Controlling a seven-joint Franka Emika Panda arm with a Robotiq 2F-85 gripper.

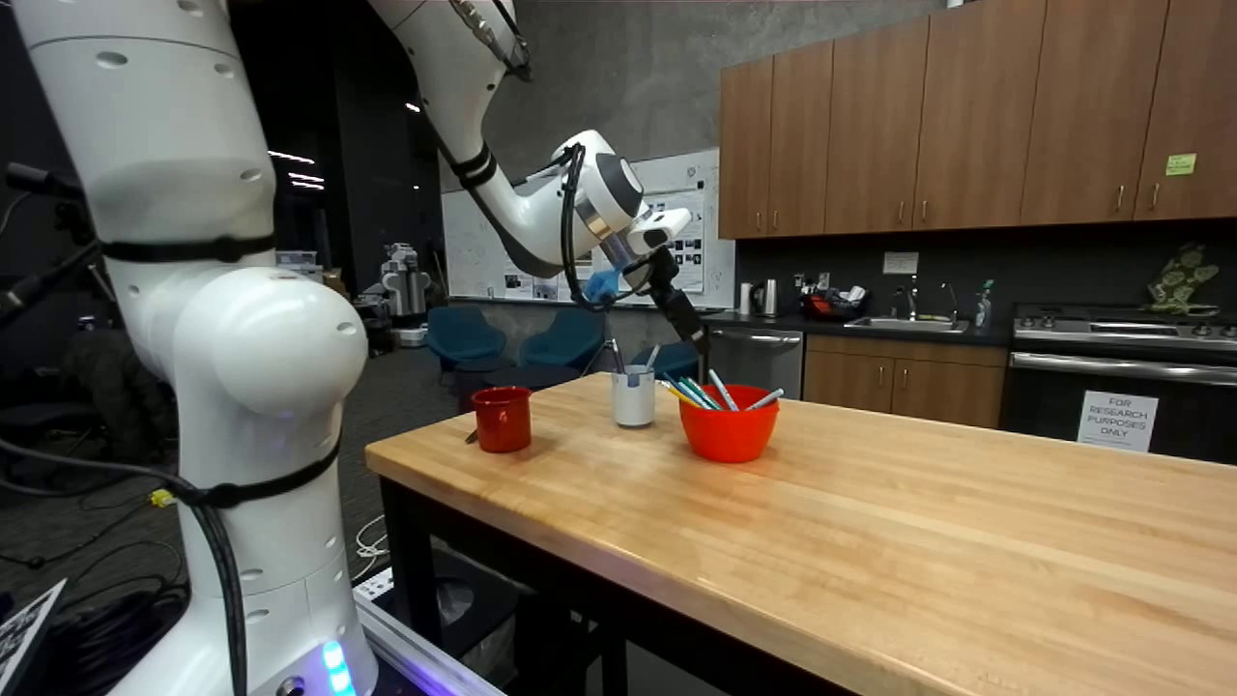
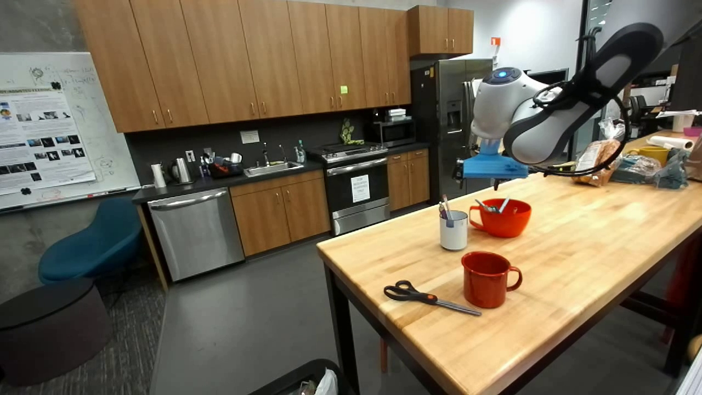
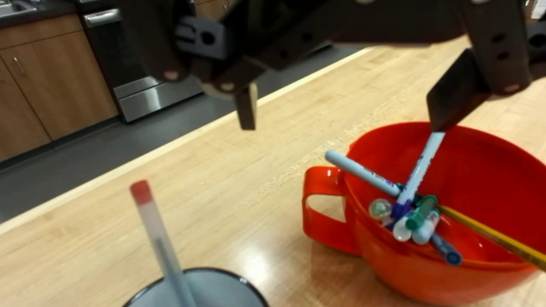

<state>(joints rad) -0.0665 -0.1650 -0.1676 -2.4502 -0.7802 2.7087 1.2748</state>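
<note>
Gripper (image 3: 343, 121): jaws spread wide apart. In both exterior views it hangs over the red-orange bowl (image 3: 426, 279). Wrist view: bowl sits below the jaws, mostly under the finger (image 3: 456, 96) at picture right, its looped handle beneath the middle of the gap. Bowl upright on the wooden tabletop (image 1: 918, 522).

Nearest item: light-blue marker (image 3: 420, 169), slanting in the bowl, purple at the end away from the jaws. Its other end runs behind the picture-right finger in the wrist view; contact or small gap, cannot tell. A pale-blue marker (image 3: 362, 172) lies across the rim near the handle, below the gap. Also in the bowl, below the jaws: a green-capped marker (image 3: 422, 213) among several pen ends, and a yellow pencil-like stick (image 3: 490, 234) reaching the rim.

White enamel cup (image 2: 454, 236): near the bowl, lower than the jaws, on the picture-left finger's side in the wrist view. A clear-barrelled pen (image 3: 158, 230) with a red end stands tilted in it.

Red mug (image 2: 485, 280): farther from the jaws, past the white cup. Black-handled scissors (image 2: 425, 297) lie flat beside it, blade tips near its base.
</note>
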